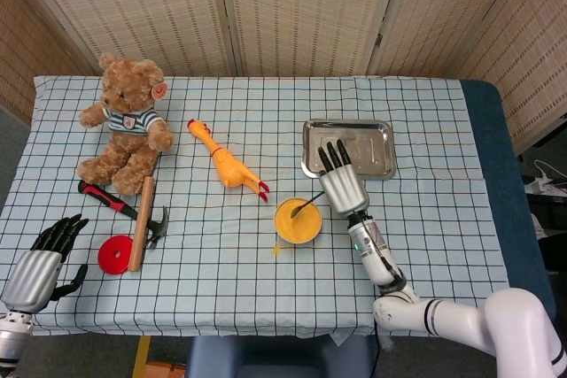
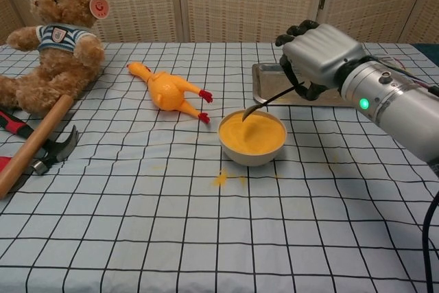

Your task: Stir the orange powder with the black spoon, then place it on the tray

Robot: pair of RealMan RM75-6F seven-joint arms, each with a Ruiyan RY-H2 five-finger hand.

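A white bowl (image 2: 252, 152) (image 1: 298, 235) full of orange powder (image 2: 252, 133) (image 1: 298, 221) sits mid-table. My right hand (image 2: 317, 54) (image 1: 341, 185) holds the black spoon (image 2: 269, 99) (image 1: 306, 204) by its handle; the spoon's tip hangs just above the powder at the bowl's far rim. The steel tray (image 1: 348, 149) (image 2: 271, 81) lies behind the bowl, right behind that hand. My left hand (image 1: 40, 263) rests at the near left edge of the table, fingers apart, holding nothing.
A rubber chicken (image 1: 227, 162) (image 2: 168, 90) lies left of the bowl. A teddy bear (image 1: 124, 126) (image 2: 58, 39), a hammer (image 1: 140, 219) (image 2: 34, 145) and a red disc (image 1: 114, 254) are at the left. Spilled orange powder (image 2: 221, 179) dots the cloth in front of the bowl.
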